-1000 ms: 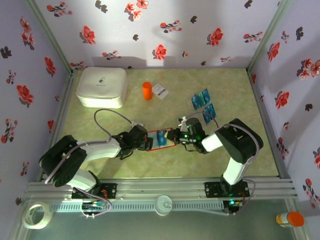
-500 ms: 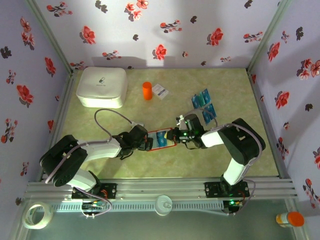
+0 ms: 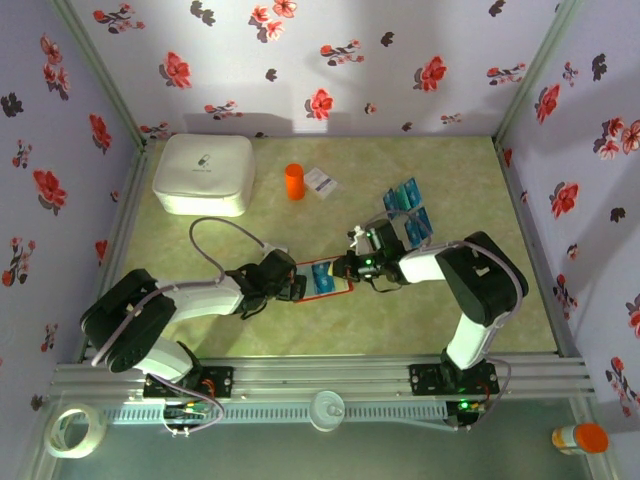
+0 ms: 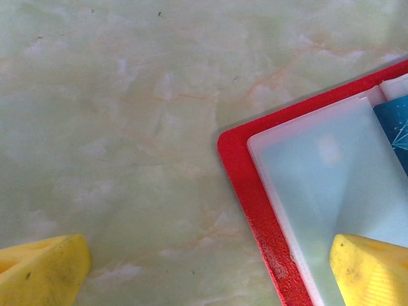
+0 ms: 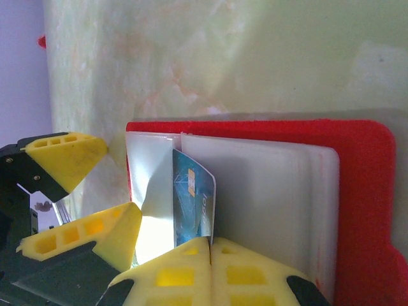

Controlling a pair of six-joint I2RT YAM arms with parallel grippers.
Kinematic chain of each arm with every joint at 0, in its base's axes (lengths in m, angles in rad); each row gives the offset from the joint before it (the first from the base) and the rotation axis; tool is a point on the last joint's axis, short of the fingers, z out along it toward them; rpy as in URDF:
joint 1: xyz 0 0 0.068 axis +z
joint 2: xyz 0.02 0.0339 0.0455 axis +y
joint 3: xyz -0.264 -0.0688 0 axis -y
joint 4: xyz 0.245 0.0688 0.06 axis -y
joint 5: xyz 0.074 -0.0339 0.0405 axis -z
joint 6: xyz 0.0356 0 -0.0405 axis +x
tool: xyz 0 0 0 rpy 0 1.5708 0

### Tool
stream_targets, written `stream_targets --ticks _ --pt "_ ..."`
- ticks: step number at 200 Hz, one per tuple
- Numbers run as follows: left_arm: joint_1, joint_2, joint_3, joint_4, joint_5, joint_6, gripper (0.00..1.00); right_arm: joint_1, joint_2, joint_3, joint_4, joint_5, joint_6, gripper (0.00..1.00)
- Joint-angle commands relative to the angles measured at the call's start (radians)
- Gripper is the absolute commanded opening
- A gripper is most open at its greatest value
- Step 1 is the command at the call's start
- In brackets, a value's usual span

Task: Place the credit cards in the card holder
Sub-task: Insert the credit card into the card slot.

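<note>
Inserting: right end effector (image 5: 210, 245) clamps credit card (image 5: 193, 197) at card holder (image 5: 357, 210) pocket; left end effector (image 4: 207, 271) wide open, empty. Next: slide card deeper.

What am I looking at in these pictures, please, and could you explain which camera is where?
These are two robot arms bolted to a table. One picture looks down from above; the other two come from a camera on each wrist. On the table lie an open red wallet, loose blue cards, a white box, an orange cylinder and a paper slip. The left claw is open, with one yellow finger over the wallet's clear pocket. The right claw is shut, its tips against a blue card that stands partly in a pocket; it seems to be pushing the card in.
</note>
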Motion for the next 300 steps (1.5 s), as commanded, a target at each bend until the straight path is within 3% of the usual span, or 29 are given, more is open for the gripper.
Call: stream_targets --ticks 1,153,163,200,223,243,279,300 --pt "0.008 0.063 -0.028 -0.069 0.012 -0.027 0.99 -0.002 0.032 0.016 -0.111 -0.014 -0.047 0.0" --pt "0.008 0.06 -0.049 -0.04 0.016 -0.027 0.99 0.089 0.059 0.105 -0.204 0.044 -0.05 0.0" --pt "0.008 0.061 -0.051 -0.037 0.016 -0.027 0.99 0.089 0.052 0.109 -0.218 0.046 -0.053 0.04" --pt "0.008 0.065 -0.051 -0.03 0.02 -0.028 0.99 0.087 -0.03 0.148 -0.369 0.093 -0.13 0.34" --pt "0.008 0.065 -0.051 -0.029 0.022 -0.027 0.99 0.086 -0.084 0.187 -0.474 0.125 -0.183 0.4" --pt "0.008 0.062 -0.052 -0.029 0.021 -0.026 0.99 0.086 -0.098 0.215 -0.528 0.145 -0.204 0.38" --pt "0.008 0.065 -0.056 -0.023 0.021 -0.027 0.99 0.089 -0.075 0.24 -0.534 0.149 -0.194 0.13" --pt "0.008 0.065 -0.055 -0.021 0.022 -0.024 0.99 0.095 -0.055 0.256 -0.527 0.153 -0.183 0.08"
